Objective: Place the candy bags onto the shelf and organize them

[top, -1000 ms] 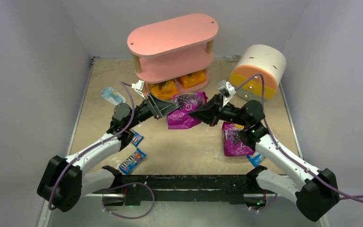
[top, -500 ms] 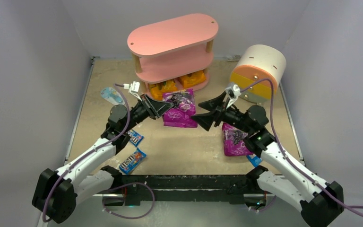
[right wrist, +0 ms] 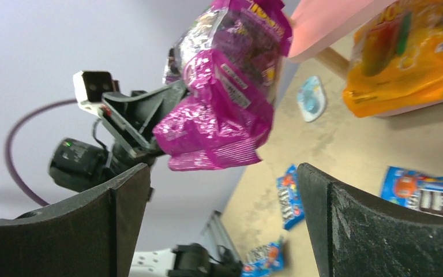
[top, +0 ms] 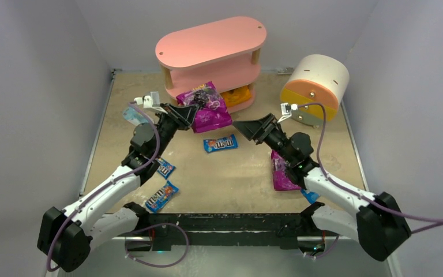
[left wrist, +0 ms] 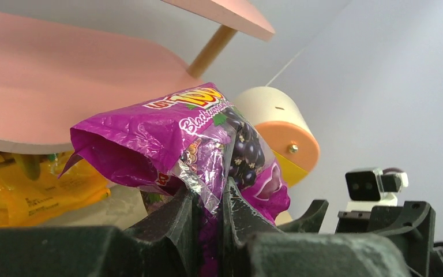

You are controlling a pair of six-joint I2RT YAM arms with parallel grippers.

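My left gripper [top: 191,113] is shut on the edge of a purple candy bag [top: 205,106], which hangs off the table just in front of the pink shelf [top: 210,43]. In the left wrist view the foil edge of that purple bag [left wrist: 190,138] is pinched between my jaws [left wrist: 210,199]. An orange bag [top: 235,96] lies on the shelf's bottom tier. My right gripper [top: 248,128] stands open and empty, right of the lifted bag [right wrist: 225,86]. A second purple bag [top: 281,174] lies under my right arm. Blue M&M's packets lie at the middle [top: 220,143], left [top: 165,168] and front left [top: 161,196].
A white, orange and yellow drawer unit [top: 317,86] stands at the back right. A pale blue oval item [top: 132,114] lies by the left wall. Another blue packet [top: 311,195] peeks out beside my right arm near the front edge.
My right gripper opened and let go of the purple bag. My left gripper closed on it and lifted it toward the shelf, uncovering a blue packet.
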